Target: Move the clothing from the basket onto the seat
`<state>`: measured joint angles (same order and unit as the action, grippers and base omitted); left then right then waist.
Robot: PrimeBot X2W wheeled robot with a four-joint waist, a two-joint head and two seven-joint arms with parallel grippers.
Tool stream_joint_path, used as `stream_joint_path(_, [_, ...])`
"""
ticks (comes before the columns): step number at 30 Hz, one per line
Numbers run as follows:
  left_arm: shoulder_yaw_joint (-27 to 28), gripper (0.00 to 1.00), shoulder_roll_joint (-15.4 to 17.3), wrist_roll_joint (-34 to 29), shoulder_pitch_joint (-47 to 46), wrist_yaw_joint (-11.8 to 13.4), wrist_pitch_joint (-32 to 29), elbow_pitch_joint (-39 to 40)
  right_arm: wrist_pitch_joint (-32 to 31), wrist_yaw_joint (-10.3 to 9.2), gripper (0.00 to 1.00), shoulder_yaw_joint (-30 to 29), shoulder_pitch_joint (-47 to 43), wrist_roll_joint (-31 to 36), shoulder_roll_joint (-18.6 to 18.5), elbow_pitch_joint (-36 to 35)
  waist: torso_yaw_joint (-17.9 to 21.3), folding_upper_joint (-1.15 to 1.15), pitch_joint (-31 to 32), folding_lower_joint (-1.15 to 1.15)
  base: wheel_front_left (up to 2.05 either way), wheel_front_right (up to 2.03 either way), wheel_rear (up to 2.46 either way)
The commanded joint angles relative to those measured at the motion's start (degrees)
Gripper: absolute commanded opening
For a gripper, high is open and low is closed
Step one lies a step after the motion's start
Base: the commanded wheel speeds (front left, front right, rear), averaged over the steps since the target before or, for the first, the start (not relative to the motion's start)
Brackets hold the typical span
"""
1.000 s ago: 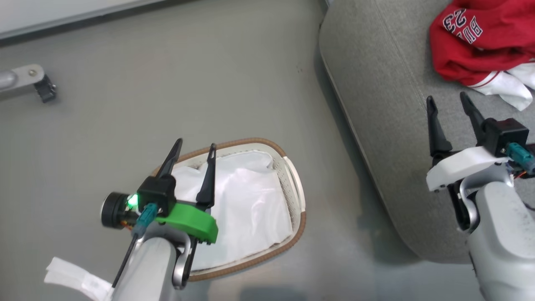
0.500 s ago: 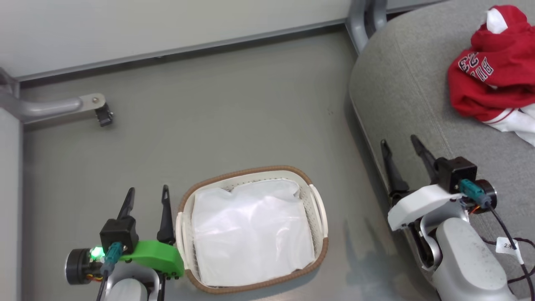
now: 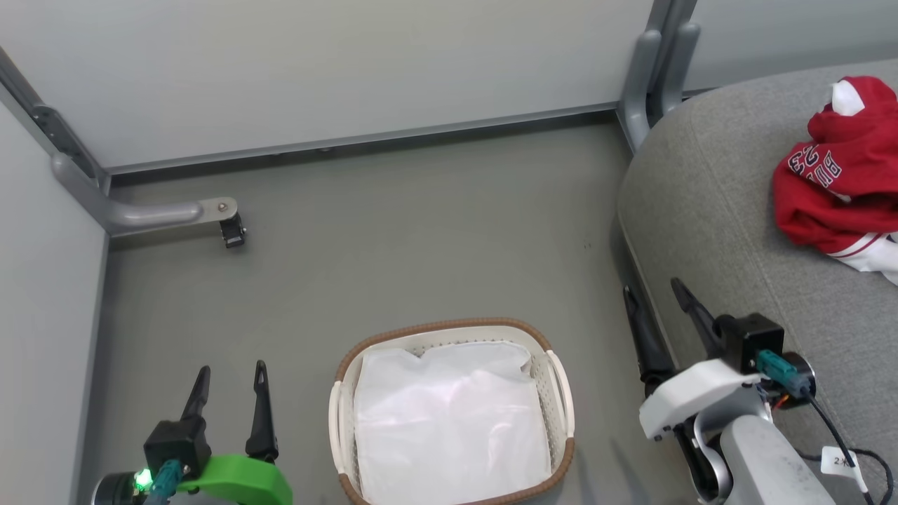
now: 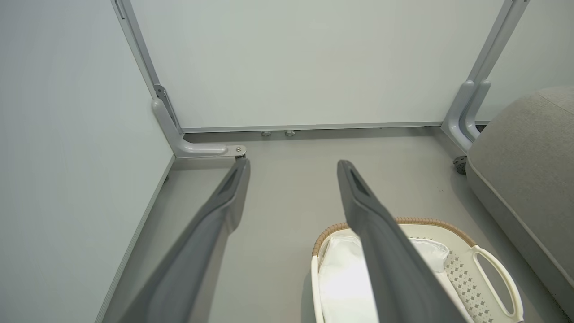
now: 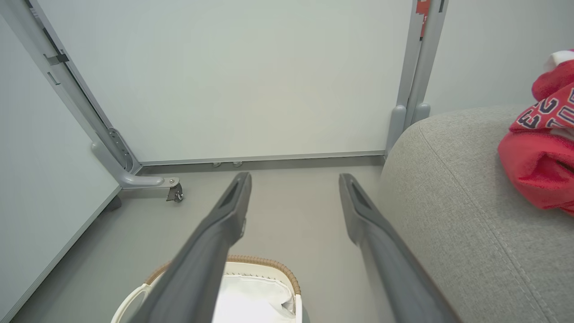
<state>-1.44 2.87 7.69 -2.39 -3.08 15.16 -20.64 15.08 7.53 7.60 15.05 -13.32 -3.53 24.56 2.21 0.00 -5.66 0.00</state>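
The red clothing [image 3: 845, 179] with white lettering lies bunched on the grey seat [image 3: 722, 231] at the right; the right wrist view shows the clothing [image 5: 542, 170] on the seat [image 5: 453, 211] too. The cream basket [image 3: 558, 379] with its brown rim stands on the floor at bottom centre, a white liner [image 3: 449, 428] inside it. My left gripper [image 3: 230, 373] stands open, empty, to the left of the basket. My right gripper [image 3: 652, 294] is open, empty, at the seat's near edge. In the left wrist view the basket [image 4: 466, 273] lies past my right finger.
Pale partition walls [image 3: 337, 70] close the back and left. A grey support foot with a caster [image 3: 231, 231] juts onto the floor at the left, and a grey post [image 3: 652, 77] stands by the seat's corner. Bare grey floor [image 3: 421, 259] lies between the basket and the wall.
The head camera has tilted up and turned, so the wall came into view and the basket slid lower. Both arms have drawn back toward the bottom corners, jaws still open. The clothing stays on the seat.
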Motion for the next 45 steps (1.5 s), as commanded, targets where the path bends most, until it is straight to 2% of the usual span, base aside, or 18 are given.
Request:
stream_joint_path(1, [0.28, 1.00, 0.11, 1.27, 1.49, -0.69, -0.02, 0.44, 0.11, -0.08, 1.00, -0.44, -1.42, -0.31, -0.12, -0.24, -0.54, 0.00, 1.03, 0.00, 0.00, 0.00, 0.00])
stream_joint_path(14, [-0.27, 1.00, 0.11, 1.90, 5.88, -2.50, -0.02, 2.03, 0.11, -0.08, 1.00, -2.83, -6.77, 0.24, 0.29, -2.05, -0.40, 0.00, 3.49, 0.00, 0.00, 0.00, 0.00])
stream_joint_path(23, [-1.79, 1.00, 0.09, 4.71, 5.25, -2.90, -0.02, 1.98, 0.11, -0.07, 1.00, -2.20, -6.52, 0.74, 0.37, -1.85, -0.17, 0.00, 3.10, 0.00, 0.00, 0.00, 0.00])
stream_joint_path(24, [-2.03, 0.00, -0.01, 4.71, 5.30, -2.83, 0.00, 1.73, 0.00, -0.01, 0.00, -2.12, -6.57, 0.35, 0.64, -1.93, -0.17, 0.00, 3.10, 0.00, 0.00, 0.00, 0.00])
stream_joint_path(29, [-2.18, 0.00, -0.25, 5.65, 5.25, -2.90, -0.27, -0.37, -0.29, 0.00, 0.00, -2.04, -7.68, -0.47, 1.02, -0.11, -0.18, 0.00, 3.11, 0.00, 0.00, 0.00, 0.00])
stream_joint_path(45, [-0.04, 0.00, -0.19, 22.10, 3.19, -3.24, -4.72, 1.13, -4.75, -0.01, 0.00, -4.62, -7.87, -16.82, 0.93, -2.38, -0.43, 0.00, 3.41, 0.00, 0.00, 0.00, 0.00])
